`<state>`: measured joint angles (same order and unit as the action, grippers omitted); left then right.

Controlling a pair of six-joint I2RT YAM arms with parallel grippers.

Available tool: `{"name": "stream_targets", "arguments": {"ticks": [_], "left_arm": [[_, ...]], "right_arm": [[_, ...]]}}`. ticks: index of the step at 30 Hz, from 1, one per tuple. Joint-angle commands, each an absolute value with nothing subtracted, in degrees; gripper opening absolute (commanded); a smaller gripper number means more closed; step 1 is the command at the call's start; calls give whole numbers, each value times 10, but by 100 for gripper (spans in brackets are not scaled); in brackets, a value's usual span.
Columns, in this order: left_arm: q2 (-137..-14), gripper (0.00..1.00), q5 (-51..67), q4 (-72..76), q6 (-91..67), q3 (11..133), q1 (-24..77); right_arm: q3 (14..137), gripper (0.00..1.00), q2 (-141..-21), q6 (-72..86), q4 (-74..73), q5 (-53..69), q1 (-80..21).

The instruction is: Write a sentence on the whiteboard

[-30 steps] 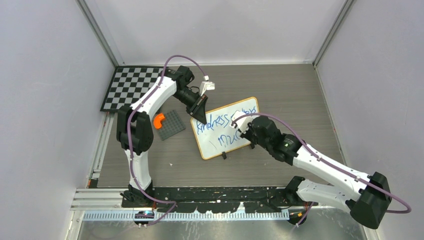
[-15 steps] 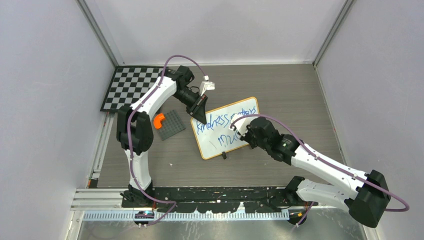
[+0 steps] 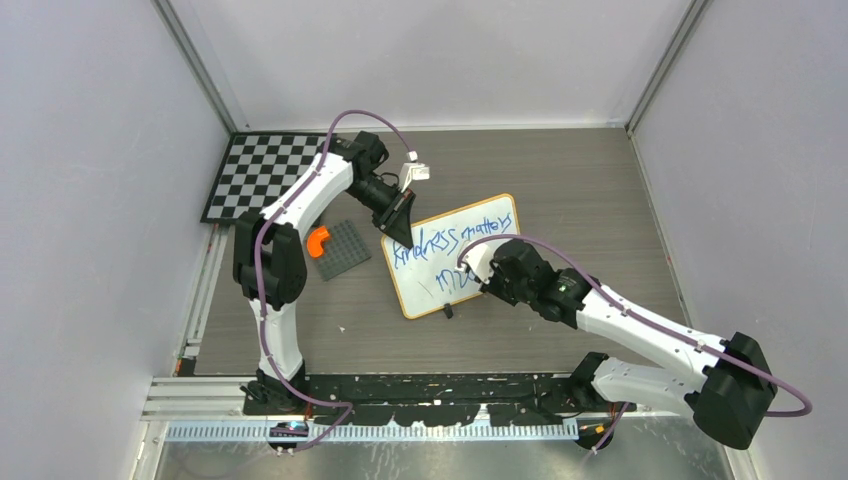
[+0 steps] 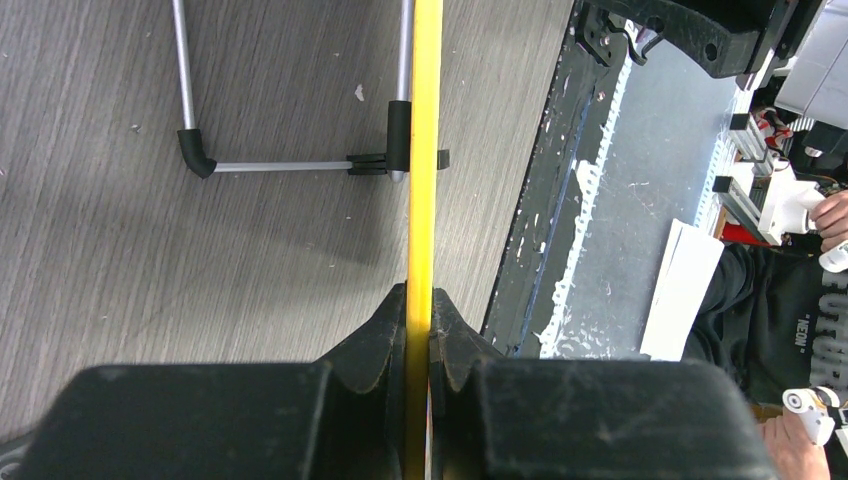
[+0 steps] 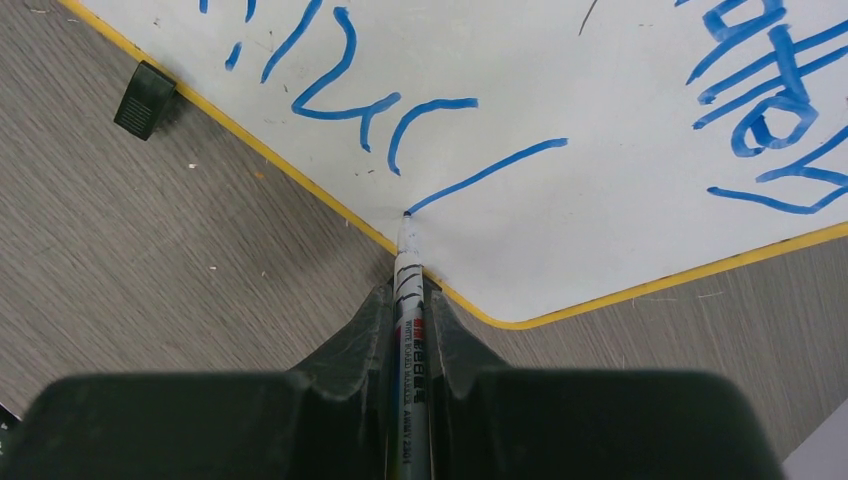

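The whiteboard (image 3: 425, 292) is set askew near the middle of the table (image 3: 600, 180). Its far-left corner is clamped edge-on between the closed fingers of the left gripper (image 4: 420, 300), and a grey plate (image 3: 345, 250) lies just beside its left edge, while bare tabletop is left open to the right and beyond. A marker (image 5: 406, 262) is pinched by the right gripper (image 5: 408, 295), its tip touching the board at the end of a blue stroke, just inside the yellow rim near a rounded corner. The sentence (image 3: 440, 245) can be read as "kindness matters" above "muc" and that stroke; the marker's small print cannot be made out.
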<state>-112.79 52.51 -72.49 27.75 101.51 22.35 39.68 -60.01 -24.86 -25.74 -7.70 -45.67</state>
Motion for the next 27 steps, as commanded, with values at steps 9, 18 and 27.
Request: {"name": "stream_targets", "arguments": {"ticks": [9,18,27], "left_arm": [[-1124,0,525,-739,275,1034,221],[-1123,0,523,-739,275,1035,221],[-1127,0,527,-737,275,1034,221]], "right_arm": [[429,0,-567,-244,-187,-126,-443],[412,0,-556,-257,-214,-142,-430],[389,0,-575,-250,-244,-95,-429]]}}
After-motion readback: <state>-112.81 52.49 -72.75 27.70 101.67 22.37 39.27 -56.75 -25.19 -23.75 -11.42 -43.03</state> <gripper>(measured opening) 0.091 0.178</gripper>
